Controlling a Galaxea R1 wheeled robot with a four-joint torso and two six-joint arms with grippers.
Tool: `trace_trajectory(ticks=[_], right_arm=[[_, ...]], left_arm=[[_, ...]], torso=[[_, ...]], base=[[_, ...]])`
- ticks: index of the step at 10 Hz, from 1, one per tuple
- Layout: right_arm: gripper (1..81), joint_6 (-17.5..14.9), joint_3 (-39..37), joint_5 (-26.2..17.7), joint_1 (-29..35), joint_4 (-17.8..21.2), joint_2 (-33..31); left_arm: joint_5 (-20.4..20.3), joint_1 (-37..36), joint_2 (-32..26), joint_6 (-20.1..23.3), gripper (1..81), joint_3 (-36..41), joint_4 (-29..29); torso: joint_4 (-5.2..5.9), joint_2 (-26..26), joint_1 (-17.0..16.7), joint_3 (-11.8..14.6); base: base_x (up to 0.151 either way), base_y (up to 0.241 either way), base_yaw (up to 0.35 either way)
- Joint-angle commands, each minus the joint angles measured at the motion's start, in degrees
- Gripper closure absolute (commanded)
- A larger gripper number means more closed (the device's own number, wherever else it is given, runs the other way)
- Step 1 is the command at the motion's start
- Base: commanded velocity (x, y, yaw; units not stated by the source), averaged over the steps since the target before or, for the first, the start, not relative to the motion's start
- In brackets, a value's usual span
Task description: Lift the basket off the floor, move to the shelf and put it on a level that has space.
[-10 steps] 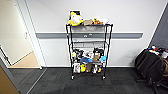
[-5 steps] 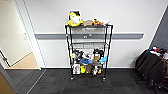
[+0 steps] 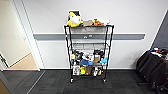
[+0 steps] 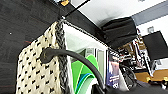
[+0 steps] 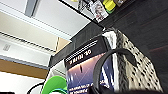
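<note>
Woven basket [image 4: 37, 72] hangs above the carpet floor [image 4: 17, 27], both wrists close beside it, finger state unclear.

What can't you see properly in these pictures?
- Basket, left wrist view: its bottom is cut off by the picture's edge.
- Things inside the basket, right wrist view: cut off, the print too blurred to read.
- Shelf, head view: the lower tiers' items are too small and blurred to name.
- Second tier, head view: how much room it has is unclear.
</note>
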Motion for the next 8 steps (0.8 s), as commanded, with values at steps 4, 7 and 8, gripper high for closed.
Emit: trace_trajectory(ticks=[4, 7, 8], right_arm=[[81.1, 0.51, 10.14, 3.0, 8.2, -1.47, -3.27], [81.1, 0.51, 13.57, 3.71, 8.38, -1.56, -5.73], [81.1, 0.51, 14.18, 4.23, 8.38, -1.56, -6.09]], left_arm=[[-2.18, -7.64, -3.31, 0.38, 81.1, 9.7, -0.05], [-3.15, -8.43, -3.84, 0.38, 81.1, 11.19, -0.14], [-3.15, -8.6, -3.92, 0.29, 81.1, 11.54, -0.14]], torso=[[0.0, 0.0, 0.0, -0.02], [0.0, -0.02, -0.02, 0.0], [0.0, 0.0, 0.0, 0.0]], base=[[0.111, 0.0, 0.0], [0.116, 0.0, 0.0], [0.116, 0.0, 0.0]])
